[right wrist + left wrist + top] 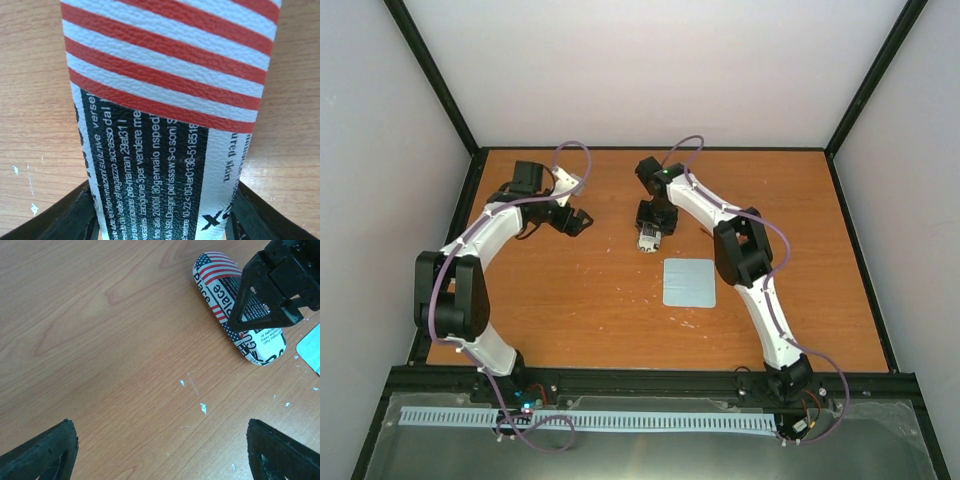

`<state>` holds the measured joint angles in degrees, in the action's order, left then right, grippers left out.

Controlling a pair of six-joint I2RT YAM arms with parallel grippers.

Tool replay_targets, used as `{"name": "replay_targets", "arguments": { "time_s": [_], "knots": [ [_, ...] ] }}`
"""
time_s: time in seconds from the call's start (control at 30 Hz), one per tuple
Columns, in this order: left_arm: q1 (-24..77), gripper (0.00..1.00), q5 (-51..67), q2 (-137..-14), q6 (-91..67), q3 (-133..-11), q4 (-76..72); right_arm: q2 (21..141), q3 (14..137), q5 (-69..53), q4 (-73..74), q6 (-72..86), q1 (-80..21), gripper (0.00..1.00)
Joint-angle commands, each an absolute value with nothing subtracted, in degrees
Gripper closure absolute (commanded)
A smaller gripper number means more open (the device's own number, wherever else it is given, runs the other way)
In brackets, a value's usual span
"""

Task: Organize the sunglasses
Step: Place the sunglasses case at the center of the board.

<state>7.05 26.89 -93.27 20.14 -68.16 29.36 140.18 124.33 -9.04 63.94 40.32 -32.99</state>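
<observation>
From above: my left tool (578, 221) hangs over bare desk (570, 300) a little left of the middle. My right tool (650, 229) sits on the flag-patterned case (647, 243) near the middle. A light blue cloth (689, 282) lies flat just on the near side of the case, not touching it.

Left wrist: my left tool is spread wide and holds nothing, only wood grain and a few white flecks between its tips. The case lies closed ahead on the right, the right tool over its middle.

Right wrist: the case fills the frame, stripes above, print below. My right tool's fingers (75, 215) stand against both its sides, pinching it.

Of the sunglasses, only one temple shows, beside my right arm in the view from above. I judge they lie on the desk, mostly hidden under that arm. The step in hand appears to be handling the case. Next, the right tool must open and let go of the case.
</observation>
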Motion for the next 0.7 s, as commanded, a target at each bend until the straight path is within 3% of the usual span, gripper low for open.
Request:
{"name": "replay_targets", "arguments": {
  "time_s": [0.0, 0.17, 0.27, 0.53, 0.67],
  "knots": [
    [9.36, 0.08, 24.26, -93.18, 21.51, -68.32, 27.76, 139.58, 120.79, -10.39, 63.10, 41.37, -33.44, 0.43],
    [13.11, 0.08, 24.29, -95.56, 21.19, -70.09, 27.09, 135.43, 118.28, -10.40, 61.64, 41.47, -33.33, 0.20],
    [15.04, 0.09, 24.36, -98.38, 20.19, -72.64, 27.72, 131.94, 115.12, -11.09, 59.40, 41.81, -32.85, 0.11],
    [23.29, 0.08, 19.31, -106.52, 16.83, -81.39, 31.77, 114.85, 100.78, -7.56, 52.81, 43.88, -26.73, 0.10],
    [27.61, 0.06, 16.03, -112.51, 13.92, -89.07, 37.07, 105.43, 91.01, -7.51, 47.94, 43.15, -20.12, 0.18]
  ]
}}
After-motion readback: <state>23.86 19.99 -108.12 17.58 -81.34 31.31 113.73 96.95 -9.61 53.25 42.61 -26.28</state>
